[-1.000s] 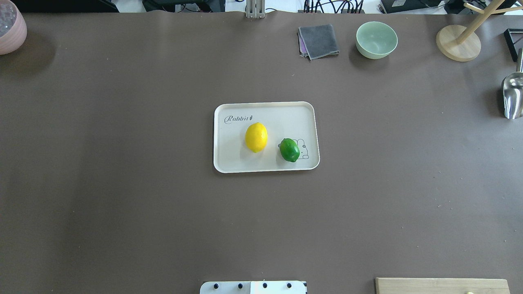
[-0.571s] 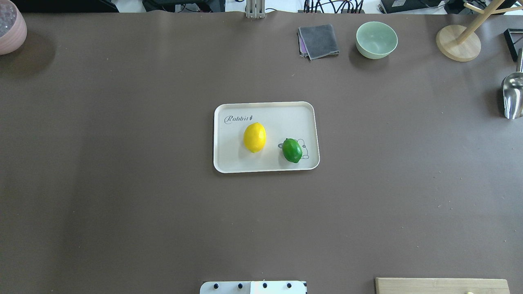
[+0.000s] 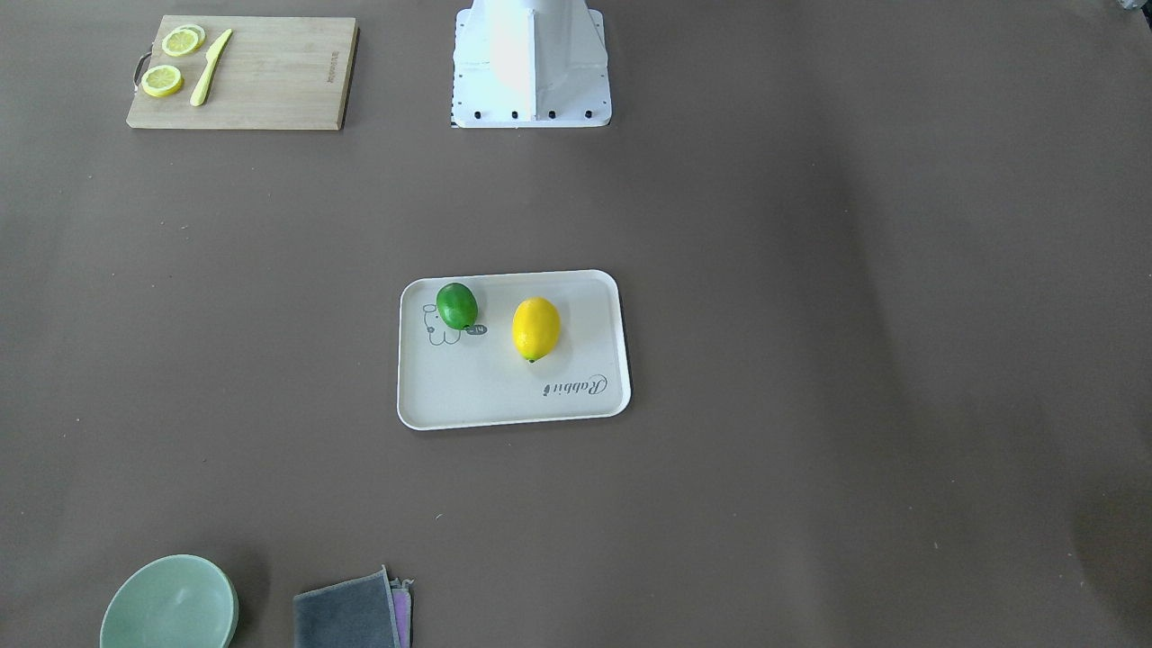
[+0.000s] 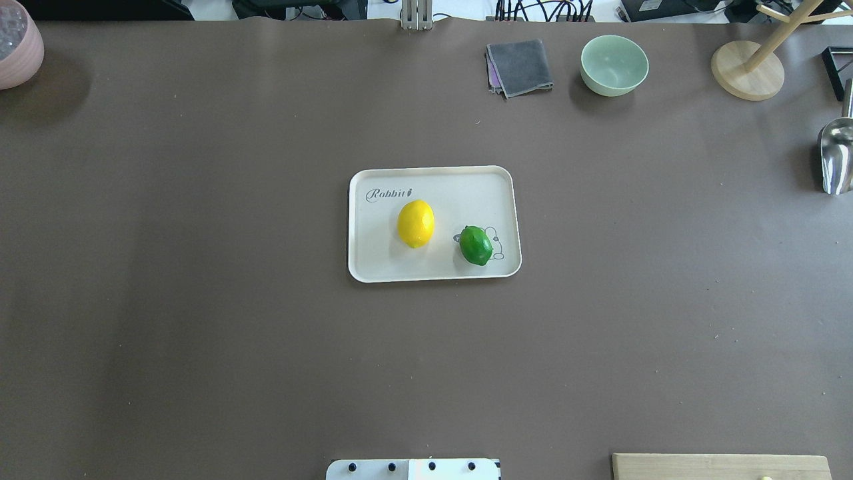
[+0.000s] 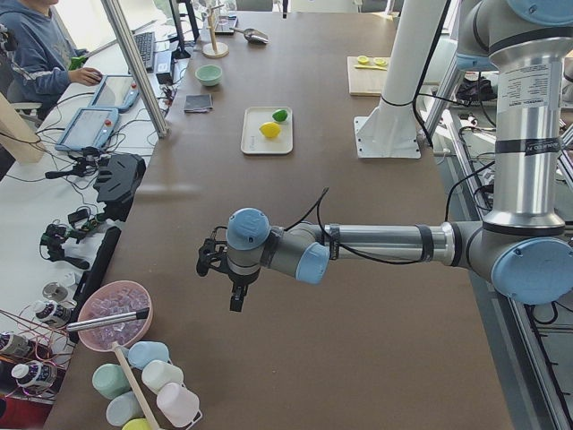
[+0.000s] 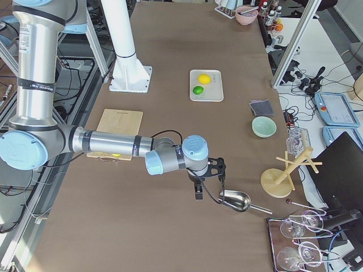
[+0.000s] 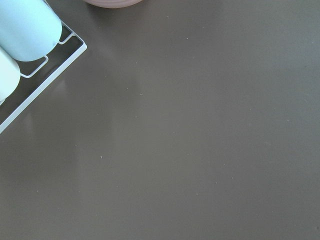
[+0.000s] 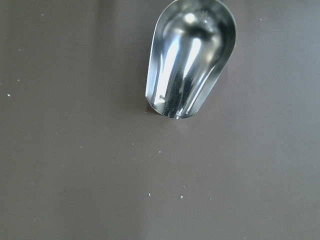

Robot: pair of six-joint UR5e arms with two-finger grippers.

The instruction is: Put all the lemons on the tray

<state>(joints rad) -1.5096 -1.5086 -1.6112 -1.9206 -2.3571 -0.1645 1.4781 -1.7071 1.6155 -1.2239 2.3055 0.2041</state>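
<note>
The off-white tray (image 4: 433, 270) lies at the middle of the table, also in the front view (image 3: 504, 409). The yellow lemon (image 4: 416, 223) (image 3: 535, 328) lies on it near the centre. The green lemon (image 4: 476, 245) (image 3: 457, 305) lies on it over the cartoon drawing. Both show small in the side views (image 5: 269, 130) (image 6: 203, 78). My left gripper (image 5: 235, 300) hangs over the table's left end, far from the tray. My right gripper (image 6: 198, 192) hangs near the right end, beside a metal scoop. Both grippers are open.
A metal scoop (image 4: 836, 157) (image 8: 190, 57) lies at the right end. A green bowl (image 4: 614, 64), grey cloth (image 4: 520, 67) and wooden stand (image 4: 746, 70) are at the far edge. A pink bowl (image 4: 16, 43) is far left. A bamboo board (image 3: 243, 72) holds lemon slices and a knife.
The yellow lemon shifted slightly left and the green lemon slightly right on the tray, then settled. Nothing else on the table moved.
</note>
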